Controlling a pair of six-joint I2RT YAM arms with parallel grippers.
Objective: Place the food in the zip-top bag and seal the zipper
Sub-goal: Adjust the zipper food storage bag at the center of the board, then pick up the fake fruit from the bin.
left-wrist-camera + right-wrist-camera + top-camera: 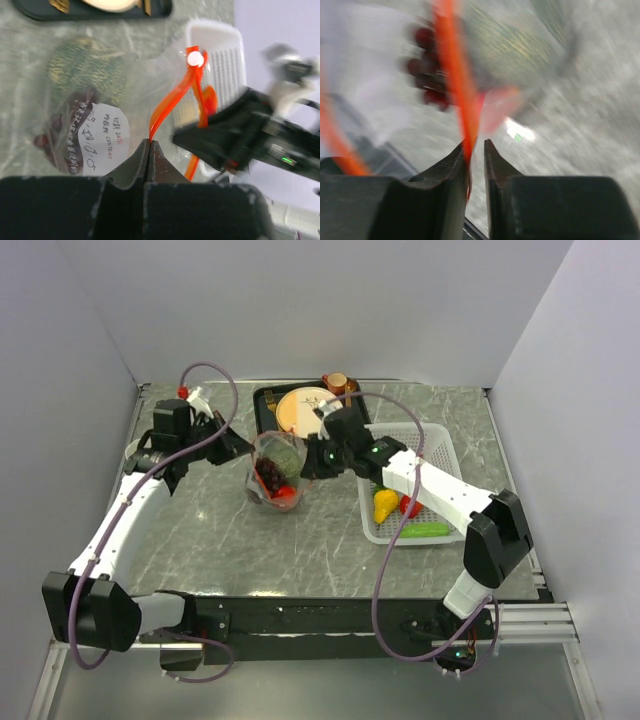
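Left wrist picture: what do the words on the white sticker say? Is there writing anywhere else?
"DATE": printed on the white sticker on the zip-top bag.
"CONTENT": same sticker.
Chinese characters and handwriting there: too small or scrawled to read.
Nothing else readable.

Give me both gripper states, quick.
Left gripper: closed on the zipper.
Right gripper: open by a narrow gap, with the zipper running into it; the view is blurred.
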